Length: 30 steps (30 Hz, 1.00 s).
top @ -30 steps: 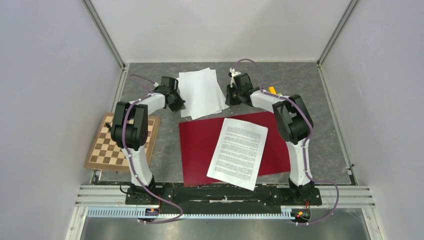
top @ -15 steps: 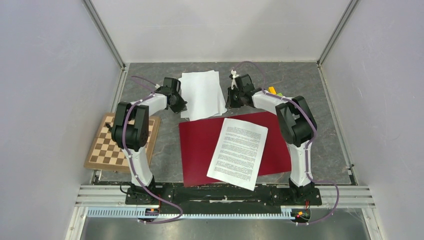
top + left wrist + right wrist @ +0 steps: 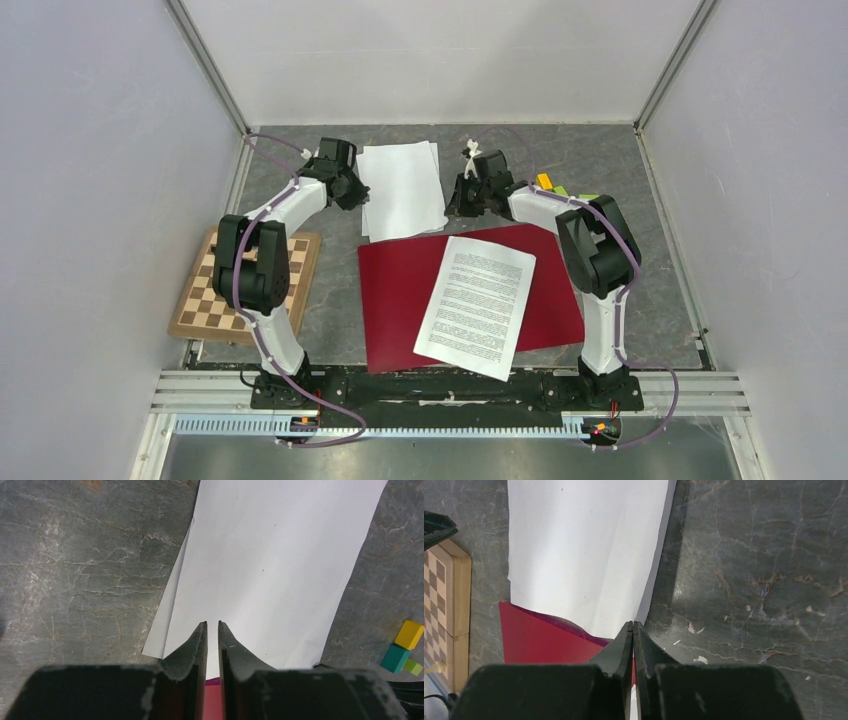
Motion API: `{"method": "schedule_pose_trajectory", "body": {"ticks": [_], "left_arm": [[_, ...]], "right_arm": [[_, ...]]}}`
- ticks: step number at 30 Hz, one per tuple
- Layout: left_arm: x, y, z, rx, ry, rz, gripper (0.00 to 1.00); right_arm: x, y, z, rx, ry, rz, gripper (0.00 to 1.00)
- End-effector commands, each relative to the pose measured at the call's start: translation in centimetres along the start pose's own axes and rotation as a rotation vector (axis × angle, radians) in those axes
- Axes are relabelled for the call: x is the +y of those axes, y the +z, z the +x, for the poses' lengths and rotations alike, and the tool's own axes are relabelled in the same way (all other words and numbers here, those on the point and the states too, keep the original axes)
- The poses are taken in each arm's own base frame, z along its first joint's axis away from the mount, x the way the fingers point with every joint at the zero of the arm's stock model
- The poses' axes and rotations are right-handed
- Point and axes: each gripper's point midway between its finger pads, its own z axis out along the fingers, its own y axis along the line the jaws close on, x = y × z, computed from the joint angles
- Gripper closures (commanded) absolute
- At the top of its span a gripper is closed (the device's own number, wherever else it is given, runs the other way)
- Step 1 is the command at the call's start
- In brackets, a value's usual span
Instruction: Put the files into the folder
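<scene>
The blank files (image 3: 402, 188) lie in an uneven stack at the back of the table, their near edge over the far edge of the shut crimson folder (image 3: 395, 290). A printed file (image 3: 477, 305) lies on the folder's cover. My left gripper (image 3: 352, 193) is at the stack's left edge, and in the left wrist view (image 3: 212, 623) its jaws are nearly shut, empty, over the paper (image 3: 270, 565). My right gripper (image 3: 455, 205) is at the stack's right edge, and in the right wrist view (image 3: 633, 623) it is shut at the paper's (image 3: 584, 550) corner, above the folder (image 3: 544, 637).
A wooden chessboard (image 3: 245, 285) lies at the left, beside the left arm. Small coloured blocks (image 3: 560, 187) sit behind the right arm and also show in the left wrist view (image 3: 404, 647). Grey walls close the table on three sides.
The fanned blank sheets have been pushed into a neater stack. My left gripper rose at the stack's left edge. My right gripper shifted slightly toward the front.
</scene>
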Motion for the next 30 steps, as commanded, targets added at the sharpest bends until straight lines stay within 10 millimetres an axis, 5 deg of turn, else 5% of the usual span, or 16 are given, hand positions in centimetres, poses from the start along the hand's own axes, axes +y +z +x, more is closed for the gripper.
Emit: {"method": "schedule_pose_trajectory", "body": {"ticks": [1,12,30], "left_arm": [[0.4,-0.6,-0.6,-0.018,0.034,-0.025,0.83],[-1.6,0.6,-0.4,0.048,0.090,0.050,0.79],[-2.6,2.1,0.3,0.103,0.102,0.094,0.76]], "right_arm": [[2.9,-1.4,-1.9,-0.096,0.049,-0.095,0.97],[2.7,-1.0,-0.9,-0.193,0.149,-0.066,1.00],[2.3,-1.0,-2.4,-0.309,0.244,-0.050,1.00]]}}
